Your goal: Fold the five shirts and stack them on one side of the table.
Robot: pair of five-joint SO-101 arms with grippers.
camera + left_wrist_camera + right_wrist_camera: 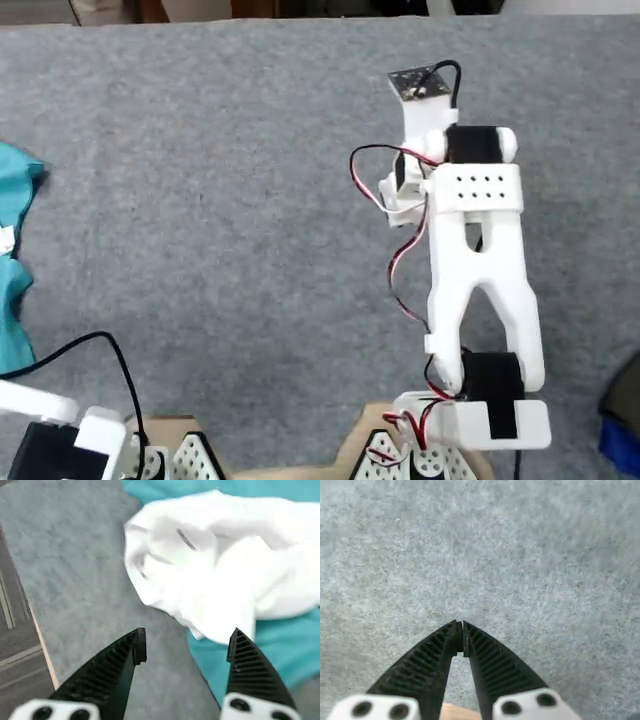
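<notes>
A crumpled white shirt [220, 565] lies on top of a teal shirt [280, 650] in the left wrist view. My left gripper [187, 645] hovers just short of the white shirt's near edge, jaws wide open and holding nothing. In the high view a part of the teal shirt [12, 260] reaches in at the table's left edge. My right arm [480, 260] stretches up the right half of the table. Its gripper [460, 630] is shut on nothing, pointing down at bare grey cloth.
The grey table cover [220, 180] spreads across the whole middle. A dark and blue piece of cloth [622, 420] shows at the right edge. The table's wooden edge [42, 650] and the floor beyond run close beside my left gripper.
</notes>
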